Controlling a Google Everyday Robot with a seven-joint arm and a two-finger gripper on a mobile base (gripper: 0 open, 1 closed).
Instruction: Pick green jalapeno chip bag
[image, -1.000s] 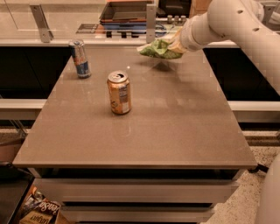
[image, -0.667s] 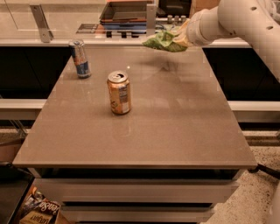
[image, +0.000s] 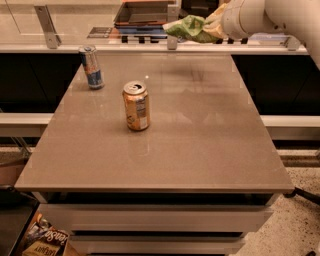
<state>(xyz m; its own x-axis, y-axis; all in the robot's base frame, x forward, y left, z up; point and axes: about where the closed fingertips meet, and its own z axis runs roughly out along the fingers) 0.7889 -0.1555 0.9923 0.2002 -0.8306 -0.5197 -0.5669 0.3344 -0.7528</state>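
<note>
The wide grey-brown bench (image: 200, 150) fills most of what I can see, its glossy top carrying only two cans. Over its far right corner reaches the robot's thick white arm (image: 280, 15), which sits higher than it did a second ago and is now partly cut off by the top edge of the view. At its end the gripper (image: 217, 25) points left, its jaws pinching the right end of the green jalapeno chip bag (image: 187, 27). The bag hangs crumpled in the air above the bench's far edge, well clear of the surface, where a second ago it was lower, just over the far right part of the top. The orange can (image: 136, 106) stands upright left of the bench's middle, exactly where it stood before. The blue-silver slim can (image: 91, 66) is also unmoved, upright near the far left corner, well apart from the orange one and from the bag.
</note>
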